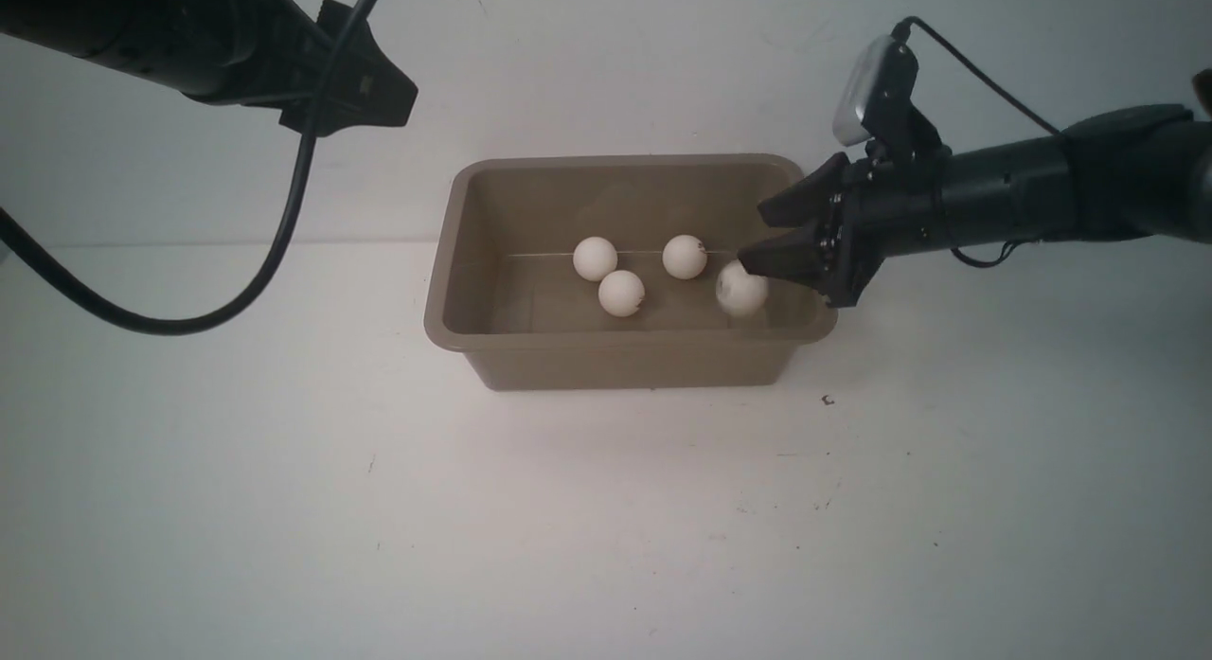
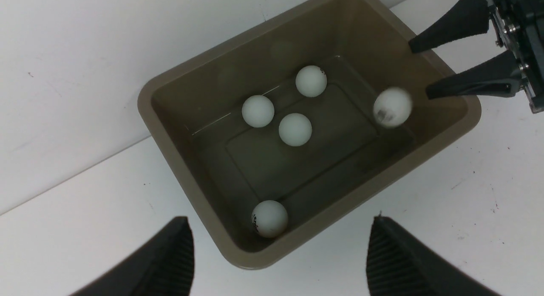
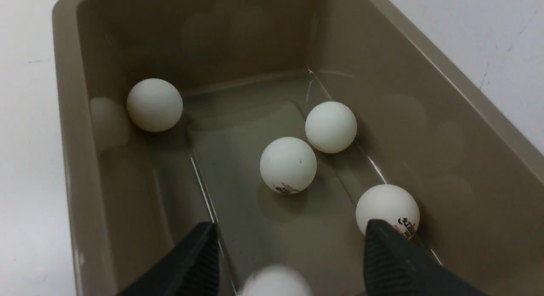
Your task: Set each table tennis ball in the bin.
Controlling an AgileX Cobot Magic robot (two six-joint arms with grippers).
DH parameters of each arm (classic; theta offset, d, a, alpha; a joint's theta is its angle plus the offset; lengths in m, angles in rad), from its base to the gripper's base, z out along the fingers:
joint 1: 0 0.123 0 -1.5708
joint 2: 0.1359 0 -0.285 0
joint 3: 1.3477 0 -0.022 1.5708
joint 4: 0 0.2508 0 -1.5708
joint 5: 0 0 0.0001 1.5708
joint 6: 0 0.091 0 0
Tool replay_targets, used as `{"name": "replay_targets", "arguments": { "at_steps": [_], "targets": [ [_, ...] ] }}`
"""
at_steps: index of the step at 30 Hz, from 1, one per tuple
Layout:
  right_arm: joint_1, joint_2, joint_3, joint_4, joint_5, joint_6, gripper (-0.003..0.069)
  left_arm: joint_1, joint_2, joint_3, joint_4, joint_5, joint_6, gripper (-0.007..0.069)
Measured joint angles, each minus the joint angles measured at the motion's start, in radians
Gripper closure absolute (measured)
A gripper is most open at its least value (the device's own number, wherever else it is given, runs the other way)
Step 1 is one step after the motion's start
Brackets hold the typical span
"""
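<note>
The taupe bin (image 1: 625,341) stands mid-table with several white table tennis balls inside. Three rest together on its floor (image 1: 595,258) (image 1: 685,257) (image 1: 621,293). Another ball (image 2: 269,218) lies in a corner, hidden in the front view. A last ball (image 1: 740,288) is blurred in mid-air just below my right gripper (image 1: 753,234), which is open over the bin's right end with nothing between its fingers. From the right wrist, that blurred ball (image 3: 274,281) shows between the spread fingers of the right gripper (image 3: 290,224). My left gripper (image 2: 280,220) hangs open and empty high to the left of the bin.
White table (image 1: 606,527) surrounds the bin, with a white wall behind it. A black cable (image 1: 284,215) loops down from my left arm at the upper left. A tiny dark speck (image 1: 828,400) lies on the table right of the bin.
</note>
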Motion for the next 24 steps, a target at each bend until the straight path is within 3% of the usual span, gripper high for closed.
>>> {"name": "replay_targets", "arguments": {
  "at_steps": [7,10,14,19,24],
  "targets": [
    [-0.028,0.0,0.0,0.16,-0.036,-0.087,0.0193,0.0,0.0,0.0,0.0,0.0,0.0,0.0134],
    [-0.084,0.0,0.0,0.261,-0.062,-0.139,0.0194,0.0,0.0,0.0,0.0,0.0,0.001,0.0134],
    [-0.183,0.0,0.0,0.279,-0.091,-0.164,0.0194,0.0,0.0,0.0,0.001,0.0,0.003,0.0134],
    [-0.325,-0.007,0.0,0.29,-0.054,-0.105,0.0194,0.0,0.0,0.0,0.01,0.0,0.005,0.0134],
    [-0.373,-0.077,0.004,0.288,0.031,-0.034,0.0193,0.0,0.0,0.0,0.038,-0.007,0.007,0.0134]
  ]
}}
